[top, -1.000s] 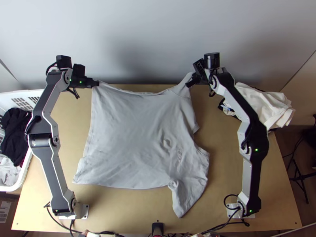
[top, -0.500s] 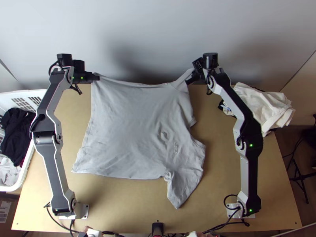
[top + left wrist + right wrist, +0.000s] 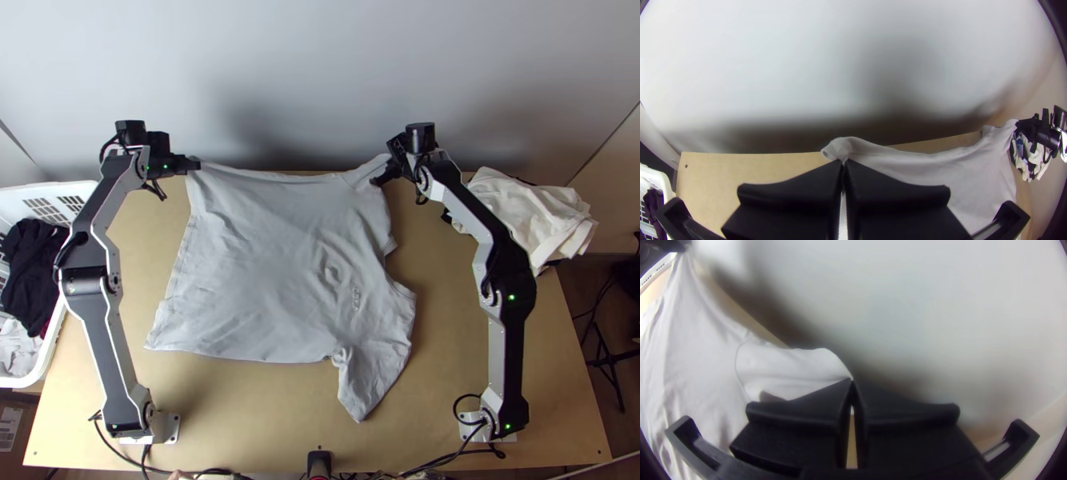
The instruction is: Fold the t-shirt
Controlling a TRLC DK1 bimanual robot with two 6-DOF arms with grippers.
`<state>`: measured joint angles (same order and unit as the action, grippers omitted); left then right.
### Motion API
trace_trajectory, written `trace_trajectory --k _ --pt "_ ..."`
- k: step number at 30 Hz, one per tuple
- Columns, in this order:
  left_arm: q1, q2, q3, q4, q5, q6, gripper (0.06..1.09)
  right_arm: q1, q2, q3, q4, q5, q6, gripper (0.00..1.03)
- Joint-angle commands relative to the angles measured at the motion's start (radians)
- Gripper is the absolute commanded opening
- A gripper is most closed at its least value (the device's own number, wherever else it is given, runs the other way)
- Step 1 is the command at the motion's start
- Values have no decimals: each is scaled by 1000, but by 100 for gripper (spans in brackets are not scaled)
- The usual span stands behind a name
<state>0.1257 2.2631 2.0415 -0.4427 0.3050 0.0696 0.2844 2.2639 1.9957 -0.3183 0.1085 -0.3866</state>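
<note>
Wood shows along both sides and the near edge of your bench (image 3: 240, 416) as the light grey t-shirt (image 3: 264, 256) lies spread, rumpled at the chest. Its far edge spans from the hem corner clenched in your left gripper (image 3: 197, 164) to the far sleeve clamped in your right gripper (image 3: 377, 181).

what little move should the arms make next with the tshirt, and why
Probably ease the far edge of the grey t-shirt toward the near side of the table, starting a fold: the left gripper pinches a corner, the right gripper the far sleeve, and the near half lies spread.
</note>
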Motion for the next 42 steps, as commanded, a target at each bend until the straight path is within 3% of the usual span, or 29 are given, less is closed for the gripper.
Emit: trace_trajectory --k 1,14,25,42 --pt "-12 -146 -216 122 0 -14 9 18 -101 -132 44 0 2 3" --pt "14 -444 -621 225 2 -17 9 87 -426 -488 76 -1 12 3" --pt "61 -576 -768 223 13 18 9 118 -705 -782 76 -3 20 3" --pt "46 -743 -958 206 16 38 9 168 -909 -917 -74 -43 97 3"
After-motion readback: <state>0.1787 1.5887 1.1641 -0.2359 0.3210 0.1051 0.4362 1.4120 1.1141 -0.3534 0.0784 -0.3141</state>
